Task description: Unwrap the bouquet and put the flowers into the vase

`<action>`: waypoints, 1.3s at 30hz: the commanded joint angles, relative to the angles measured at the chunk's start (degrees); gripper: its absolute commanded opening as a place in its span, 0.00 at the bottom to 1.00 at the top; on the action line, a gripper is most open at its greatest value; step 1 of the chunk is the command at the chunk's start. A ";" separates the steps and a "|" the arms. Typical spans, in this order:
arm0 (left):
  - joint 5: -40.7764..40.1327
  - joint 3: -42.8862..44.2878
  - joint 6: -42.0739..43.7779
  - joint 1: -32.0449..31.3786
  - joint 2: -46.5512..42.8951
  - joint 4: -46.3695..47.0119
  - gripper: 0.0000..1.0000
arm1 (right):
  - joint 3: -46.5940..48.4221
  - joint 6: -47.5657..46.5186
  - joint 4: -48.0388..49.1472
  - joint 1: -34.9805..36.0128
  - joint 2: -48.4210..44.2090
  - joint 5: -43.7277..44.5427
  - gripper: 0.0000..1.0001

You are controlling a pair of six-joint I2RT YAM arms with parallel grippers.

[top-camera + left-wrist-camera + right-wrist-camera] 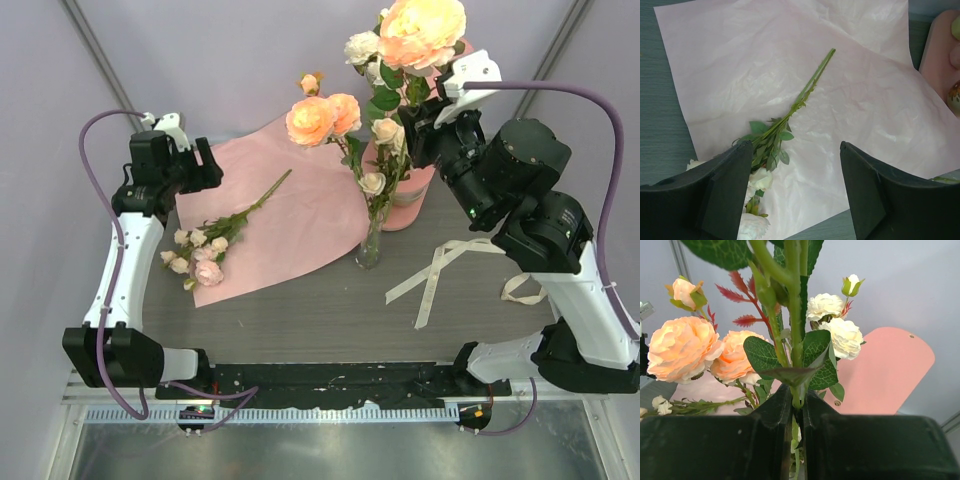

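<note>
My right gripper (797,400) pinches a tall green rose stem (794,315); left gripper (796,147) gapes wide above pink paper sheet (740,75), edge at 6 o'clock.

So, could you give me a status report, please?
Right gripper shut on a rose stem. Left gripper open over a spray on the paper. Vase holds roses. Nothing blocking.

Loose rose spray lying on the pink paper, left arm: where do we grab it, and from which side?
Grip the bare stem, between the leaves and the cut end. It lies flat and diagonal on the pink paper, so come straight down with the open left gripper, jaws across the stem. Avoid the bloom end: bulky and probably crushable.
</note>
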 commanded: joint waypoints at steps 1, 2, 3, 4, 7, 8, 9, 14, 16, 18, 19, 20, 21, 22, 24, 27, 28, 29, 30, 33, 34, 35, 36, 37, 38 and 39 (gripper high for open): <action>1.41 1.18 -0.02 0.10 0.21 2.00 0.75 | 4.03 -1.64 4.42 0.10 0.71 -0.24 0.01; 1.85 1.18 -0.10 0.10 0.30 2.00 0.75 | 4.29 -1.72 4.51 0.10 0.97 -0.50 0.01; 1.94 1.27 -0.19 0.10 0.30 2.08 0.75 | 4.47 -1.72 4.68 0.10 1.14 -0.59 0.01; 2.12 1.27 -0.11 0.10 0.30 1.91 0.75 | 4.91 -1.72 4.68 0.10 1.32 -0.59 0.01; 2.03 1.35 -0.10 0.10 0.48 1.73 0.77 | 5.70 -1.46 4.42 0.10 1.85 -0.94 0.01; 2.12 1.35 -0.10 0.10 0.48 1.73 0.82 | 5.79 -1.29 4.33 0.10 1.94 -1.12 0.01; 2.12 1.44 -0.10 0.18 0.48 1.73 0.82 | 5.79 -1.02 4.16 0.10 1.94 -1.82 0.01; 2.29 1.44 -0.19 0.10 0.65 1.64 0.83 | 5.62 0.12 4.16 0.10 1.59 -2.87 0.01; 2.29 1.53 -0.11 0.10 0.65 1.64 0.82 | 5.09 0.12 4.07 0.10 1.76 -2.88 0.01; 2.38 1.44 -0.10 0.10 0.48 1.64 0.82 | 4.04 -0.05 4.07 0.10 1.94 -2.70 0.01; 2.21 1.44 -0.02 0.10 0.48 1.56 0.82 | 3.51 -0.05 4.16 0.10 1.94 -2.44 0.01; 2.29 1.44 -0.02 0.10 0.57 1.64 0.82 | 3.07 -0.23 4.07 0.10 1.94 -2.35 0.01; 2.29 1.44 -0.02 0.18 0.48 1.64 0.82 | 1.67 -0.32 4.50 0.10 1.85 -2.35 0.01; 2.29 1.44 -0.02 0.18 0.48 1.73 0.82 | 0.62 -0.41 4.94 0.10 1.33 -2.18 0.01; 2.29 1.44 -0.02 0.18 0.30 1.73 0.82 | -2.71 -0.49 6.61 0.10 0.54 -1.74 0.01; 2.38 1.44 -0.02 0.10 0.30 1.73 0.82 | -8.24 -0.41 9.07 0.10 -1.66 -1.64 0.01; 2.38 1.44 -0.02 0.18 0.22 1.65 0.82 | -9.75 -0.23 9.77 0.10 -2.19 -1.82 0.01; 2.56 1.44 -0.02 0.10 0.30 1.64 0.82 | -11.33 -0.06 10.57 0.10 -3.41 -2.08 0.01; 2.64 1.44 -0.02 0.18 0.39 1.64 0.82 | -14.31 0.12 11.97 0.10 -3.86 -2.09 0.01; 2.82 1.44 -0.10 0.18 0.30 1.65 0.82 | -19.67 0.91 14.25 0.10 -5.53 -0.78 0.01; 2.82 1.44 -0.10 0.10 0.22 1.73 0.82 | -21.00 1.26 14.79 0.10 -6.06 -0.42 0.01; 2.82 1.53 -0.10 0.18 0.22 1.65 0.82 | -22.32 1.44 15.40 0.10 -6.41 0.11 0.01; 2.82 1.44 -0.19 0.18 0.30 1.73 0.82 | -24.86 1.79 16.63 0.10 -7.37 0.89 0.01; 2.91 1.44 -0.19 0.10 0.22 1.73 0.82 | -26.01 1.96 17.25 0.19 -7.81 1.25 0.01; 2.91 1.44 -0.28 0.10 0.39 1.73 0.82 | -27.24 2.14 17.86 0.10 -8.25 1.52 0.01; 3.08 1.44 -0.19 0.10 0.39 1.73 0.82 | -29.43 2.32 19.00 0.10 -9.21 1.69 0.01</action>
